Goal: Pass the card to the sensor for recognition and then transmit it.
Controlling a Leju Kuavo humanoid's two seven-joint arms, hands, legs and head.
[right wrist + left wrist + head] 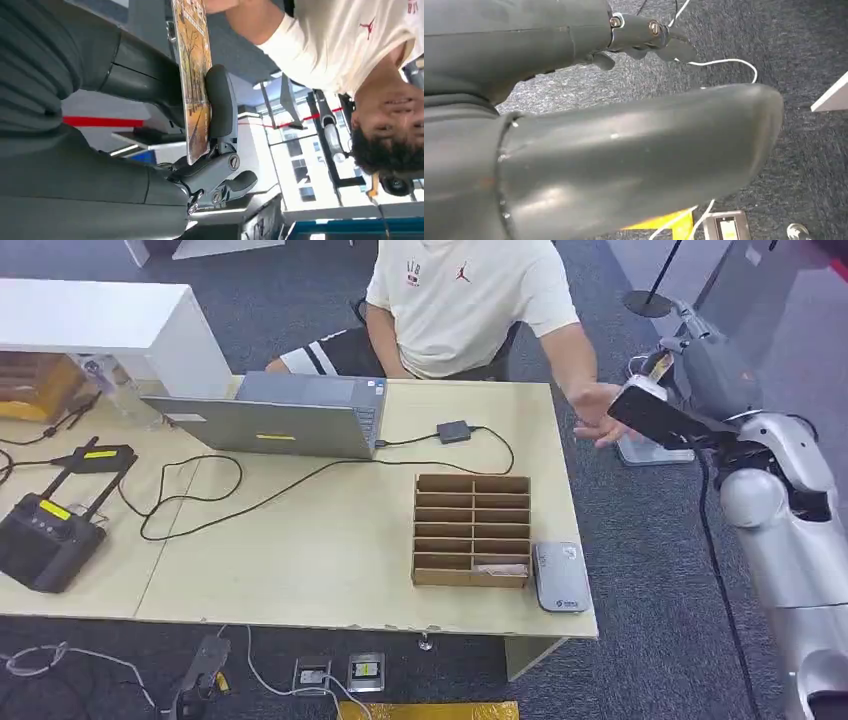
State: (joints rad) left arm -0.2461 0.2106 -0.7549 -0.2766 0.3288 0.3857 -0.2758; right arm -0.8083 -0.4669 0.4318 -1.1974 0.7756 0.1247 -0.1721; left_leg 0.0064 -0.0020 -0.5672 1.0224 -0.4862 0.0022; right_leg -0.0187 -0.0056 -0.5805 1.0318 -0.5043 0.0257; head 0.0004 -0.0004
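Note:
My right hand (684,358) is raised off the table's right end and pinches a card (193,75) with a yellow-brown picture between thumb and fingers (220,100). The card's edge (660,366) shows beside that hand in the head view. A person in a white shirt (460,300) sits behind the table and reaches a hand (598,416) toward the card; that hand touches or nearly touches the card's far end (220,5). The grey card sensor (560,577) lies flat at the table's front right corner. My left hand (634,145) hangs over the carpet, holding nothing, fingers (644,32) apart.
A cardboard slotted box (472,530) stands just left of the sensor. A grey laptop (290,415), black cables (300,480) and a black controller (45,535) lie across the wooden table (330,570). Floor sockets (340,673) and wires sit below the front edge.

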